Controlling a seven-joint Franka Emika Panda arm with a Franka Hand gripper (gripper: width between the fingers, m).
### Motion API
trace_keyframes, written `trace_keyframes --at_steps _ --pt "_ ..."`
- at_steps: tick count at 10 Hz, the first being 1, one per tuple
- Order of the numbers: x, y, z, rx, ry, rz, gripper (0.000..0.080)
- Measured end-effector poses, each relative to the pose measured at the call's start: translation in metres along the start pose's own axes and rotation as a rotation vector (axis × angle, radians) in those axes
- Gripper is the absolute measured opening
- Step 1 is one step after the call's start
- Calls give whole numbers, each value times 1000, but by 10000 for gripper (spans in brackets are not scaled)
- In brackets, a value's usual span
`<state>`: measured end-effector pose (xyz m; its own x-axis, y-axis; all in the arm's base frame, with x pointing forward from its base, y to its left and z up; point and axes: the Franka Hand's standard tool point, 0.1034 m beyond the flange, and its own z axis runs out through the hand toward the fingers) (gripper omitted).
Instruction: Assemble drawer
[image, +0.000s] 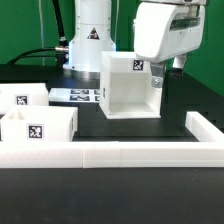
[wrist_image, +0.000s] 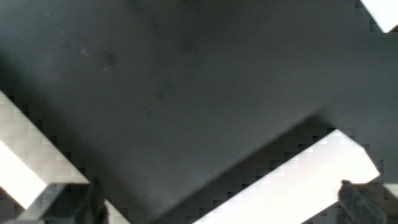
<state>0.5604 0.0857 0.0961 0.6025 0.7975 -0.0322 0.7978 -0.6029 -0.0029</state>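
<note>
The drawer's big white casing (image: 128, 88) stands in the middle of the black table, open side facing front, with a marker tag on its top right corner. Two small white trays (image: 22, 100) (image: 38, 126) with tags sit at the exterior view's left. My gripper (image: 166, 75) hangs at the casing's upper right corner, one finger (image: 157, 79) right beside the wall. In the wrist view the fingertips (wrist_image: 365, 200) stand far apart at the frame's edge, so my gripper (wrist_image: 210, 214) is open. A white casing edge (wrist_image: 302, 172) runs slantwise between them. I cannot tell whether they touch it.
A long low white wall (image: 110, 153) runs across the front and up the exterior view's right side. The marker board (image: 78, 95) lies flat behind the trays, left of the casing. The arm's base (image: 88, 40) stands at the back.
</note>
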Motion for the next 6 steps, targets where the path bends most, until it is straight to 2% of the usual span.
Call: trace_keyframes --at_steps 2,6 --pt "-5 -10 -3 0 -2 220 650" --pt "-6 -12 -2 3 -5 473 650"
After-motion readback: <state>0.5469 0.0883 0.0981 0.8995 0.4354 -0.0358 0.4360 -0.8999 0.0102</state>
